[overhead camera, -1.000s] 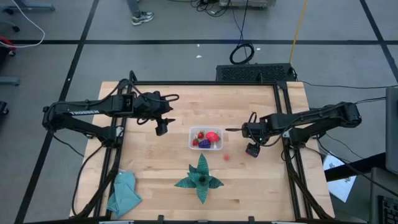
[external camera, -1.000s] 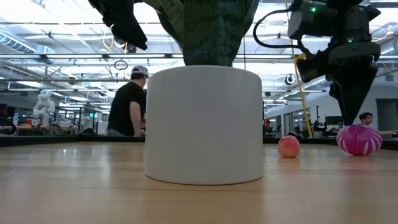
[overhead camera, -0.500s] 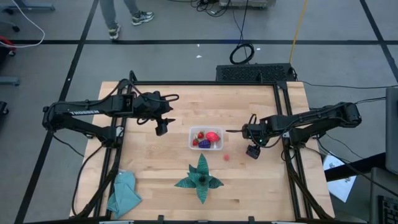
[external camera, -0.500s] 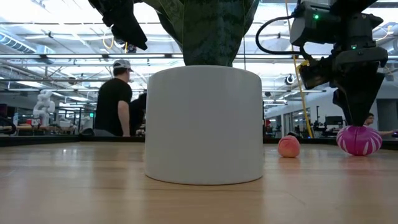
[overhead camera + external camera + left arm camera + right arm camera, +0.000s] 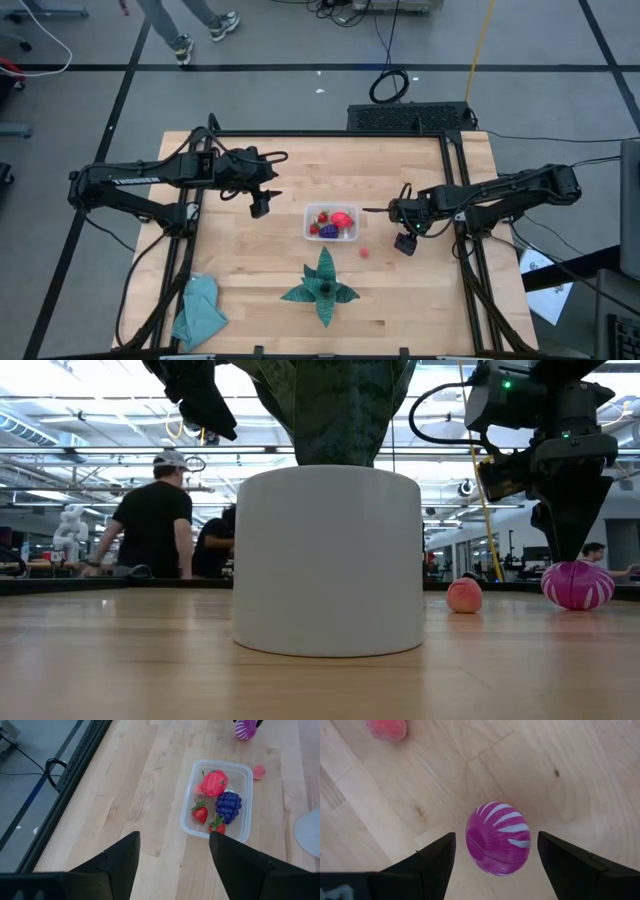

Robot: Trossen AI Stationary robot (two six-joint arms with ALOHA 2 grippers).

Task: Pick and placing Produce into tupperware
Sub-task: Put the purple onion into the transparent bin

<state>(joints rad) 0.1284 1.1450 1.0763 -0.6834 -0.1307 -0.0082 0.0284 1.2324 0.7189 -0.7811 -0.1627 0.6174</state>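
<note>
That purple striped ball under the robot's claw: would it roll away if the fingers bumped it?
Probably. The purple striped ball looks rounded and smooth, resting free on the bare wooden table, so a one-sided nudge could roll it. The right gripper stands open with a finger on each side, which should centre it. It looks like a light toy.

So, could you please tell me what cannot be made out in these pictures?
- Low view: the tupperware is hidden behind the white pot.
- High view: the magenta striped ball is covered by the right tool.
- Left wrist view: that ball is cut off by the top edge.
</note>
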